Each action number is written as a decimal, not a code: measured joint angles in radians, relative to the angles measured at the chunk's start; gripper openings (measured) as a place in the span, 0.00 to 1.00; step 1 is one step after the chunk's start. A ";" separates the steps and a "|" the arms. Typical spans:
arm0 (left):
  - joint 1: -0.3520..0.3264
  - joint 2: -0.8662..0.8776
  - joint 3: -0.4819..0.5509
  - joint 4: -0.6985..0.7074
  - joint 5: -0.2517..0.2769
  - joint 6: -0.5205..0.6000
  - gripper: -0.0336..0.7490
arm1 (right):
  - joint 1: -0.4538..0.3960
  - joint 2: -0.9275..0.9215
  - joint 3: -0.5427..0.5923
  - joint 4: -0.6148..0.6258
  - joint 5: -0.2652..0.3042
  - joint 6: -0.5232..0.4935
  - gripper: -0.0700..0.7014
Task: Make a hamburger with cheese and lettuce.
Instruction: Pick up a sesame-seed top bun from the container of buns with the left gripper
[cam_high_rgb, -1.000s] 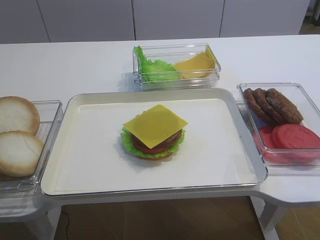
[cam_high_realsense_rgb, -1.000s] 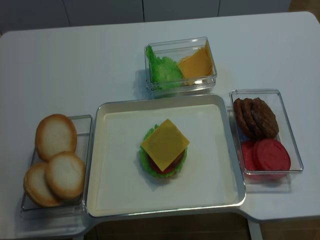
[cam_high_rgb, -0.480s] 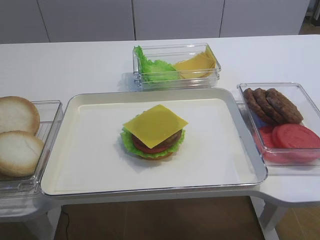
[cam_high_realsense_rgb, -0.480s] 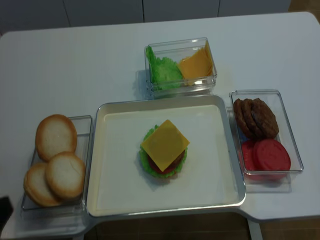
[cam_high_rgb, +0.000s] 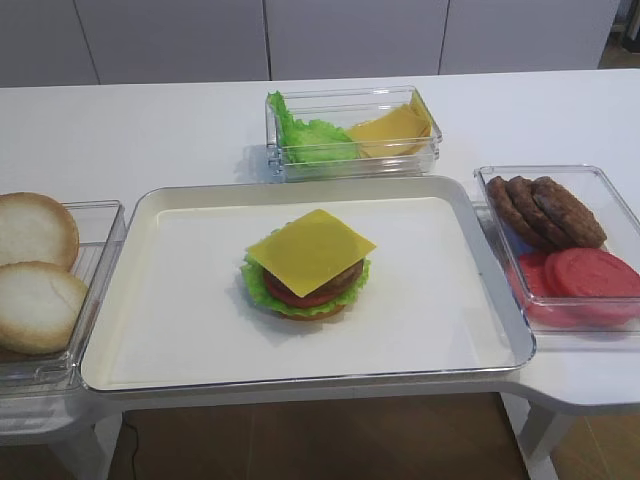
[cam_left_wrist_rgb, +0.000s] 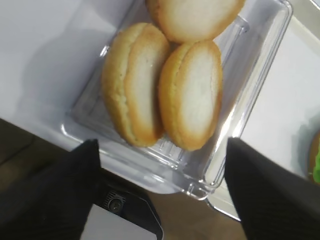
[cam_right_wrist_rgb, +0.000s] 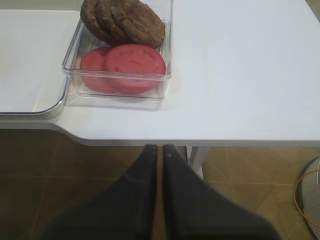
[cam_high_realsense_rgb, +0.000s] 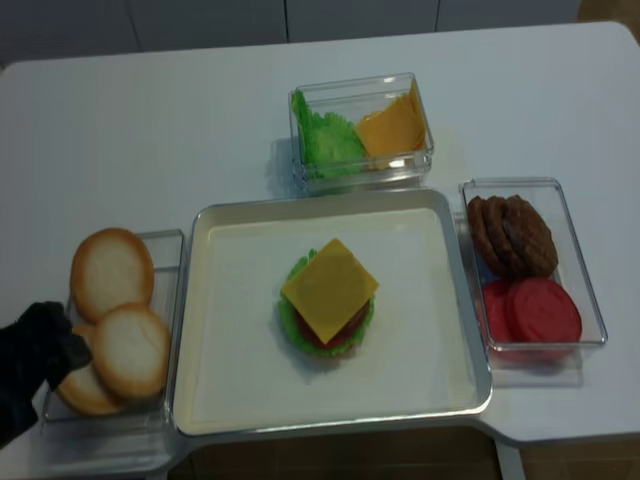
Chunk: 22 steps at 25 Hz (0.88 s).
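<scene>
The hamburger (cam_high_rgb: 305, 272) stands open-topped in the middle of the white tray (cam_high_rgb: 180, 330); it also shows in the realsense view (cam_high_realsense_rgb: 328, 305). The square yellow cheese (cam_high_rgb: 311, 249) lies on top, above patty, tomato and the frilly green lettuce (cam_high_rgb: 254, 284) rim. My left gripper (cam_high_realsense_rgb: 50, 342) is open and empty, over the near left edge of the clear bun box (cam_left_wrist_rgb: 250, 95). In the left wrist view its fingers spread wide around the pale bun halves (cam_left_wrist_rgb: 165, 90). My right gripper (cam_right_wrist_rgb: 159, 148) is shut and empty, off the table's front edge.
A clear box (cam_high_rgb: 352, 160) at the back holds loose lettuce leaves and cheese slices. A clear box (cam_high_rgb: 600, 330) on the right holds brown patties (cam_right_wrist_rgb: 122, 20) and red tomato slices (cam_right_wrist_rgb: 125, 67). Bun halves (cam_high_rgb: 35, 270) fill the left box.
My left gripper has come into the realsense view at the lower left and moved to the bun box. The hamburger and boxes have not moved.
</scene>
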 joint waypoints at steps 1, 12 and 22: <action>0.000 0.019 0.000 -0.007 -0.011 -0.007 0.76 | 0.000 0.000 0.000 0.000 0.000 0.000 0.13; 0.000 0.083 0.000 0.074 -0.048 -0.139 0.76 | 0.000 0.000 0.000 0.000 0.000 0.000 0.13; 0.000 0.142 0.000 0.082 -0.060 -0.167 0.76 | 0.000 0.000 0.000 0.000 0.000 0.000 0.13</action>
